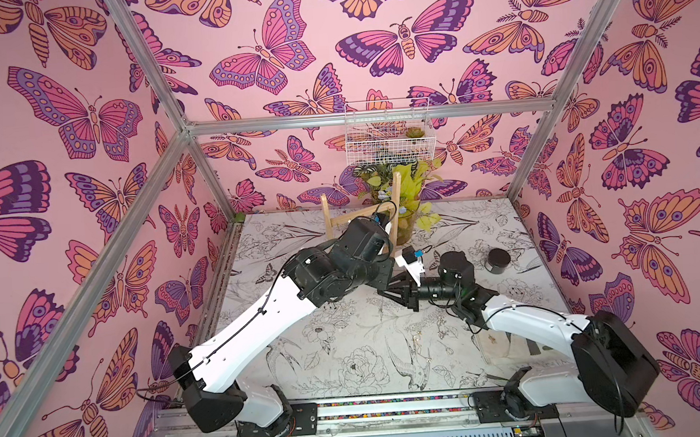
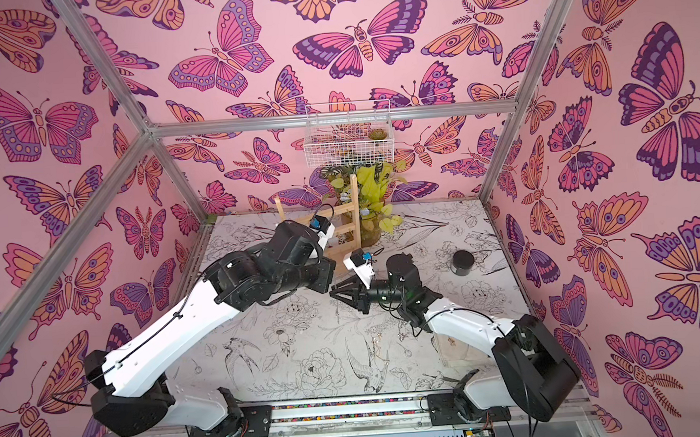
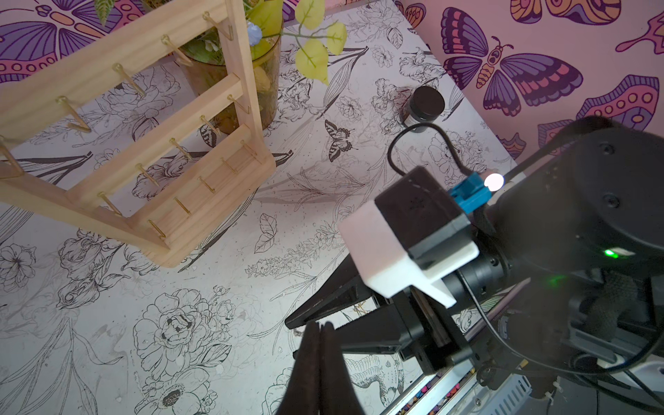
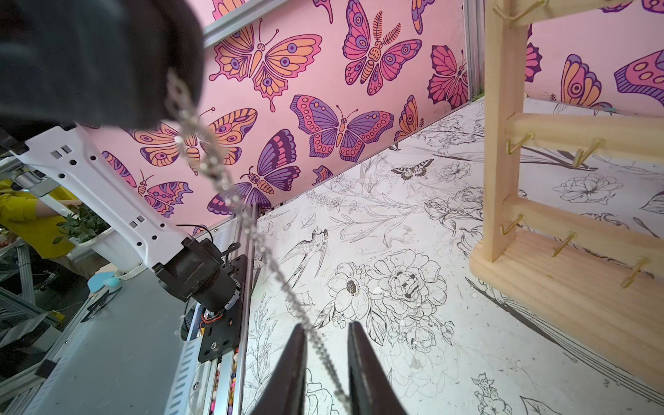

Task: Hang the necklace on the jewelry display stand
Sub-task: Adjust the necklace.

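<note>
Both arms meet over the middle of the flower-printed tabletop (image 1: 347, 351), in front of the jewelry display stand (image 3: 244, 72). The stand is upright near the middle of the far edge, just in front of a glass vase (image 3: 269, 68) of green leaves. Its hooks are all bare. The left gripper (image 3: 321, 325) has its jaws pressed tightly together, and its tips sit a little above the tips of the right gripper (image 4: 327, 325). In the right wrist view, the necklace (image 4: 287, 287) is a fine, glinting chain. It is stretched through the air in a slanting line from the dark, blurred body of the left gripper down into the right gripper. There it passes between the two fingers, close along one of them. The right gripper's jaws are narrowly spread, with a clear gap at the tips, and they are not closed on the chain where it shows. The chain hangs clear of the tabletop and well apart from the stand, touching none of its hooks. In both top views the chain is too thin to make out, and the left arm's wrist hides its own fingers. A small black jar (image 1: 499, 259) stands toward the right edge of the tabletop, apart from both arms.
</note>
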Robot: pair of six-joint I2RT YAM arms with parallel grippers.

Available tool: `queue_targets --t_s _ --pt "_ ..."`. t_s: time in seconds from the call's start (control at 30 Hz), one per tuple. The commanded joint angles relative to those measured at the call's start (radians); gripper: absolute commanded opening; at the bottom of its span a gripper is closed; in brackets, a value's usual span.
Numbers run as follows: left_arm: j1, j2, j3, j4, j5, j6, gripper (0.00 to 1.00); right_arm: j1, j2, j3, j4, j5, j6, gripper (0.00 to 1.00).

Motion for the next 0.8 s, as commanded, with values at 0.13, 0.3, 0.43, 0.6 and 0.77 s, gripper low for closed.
queue_targets --t_s 0.13,0.3,0.43,0.6,0.77 --pt "0.01 -0.025 -0.015 -0.024 -0.005 0.002 0.0 0.007 -0.004 0.015 0.014 -0.007 -0.007 0.12" --pt "0.016 -0.026 -0.028 -0.022 -0.006 -0.005 0.0 0.008 -0.009 0.015 0.006 -0.007 -0.005 0.06" --pt "0.022 -0.026 -0.041 -0.019 -0.003 -0.012 0.0 0.014 -0.02 0.021 -0.018 -0.011 -0.007 0.0" --pt "0.033 -0.028 -0.057 -0.019 0.003 -0.015 0.0 0.022 -0.045 0.028 -0.068 -0.024 -0.011 0.0" --pt "0.053 -0.015 -0.074 -0.013 0.031 -0.024 0.0 0.031 -0.049 0.079 -0.19 -0.04 -0.001 0.0"
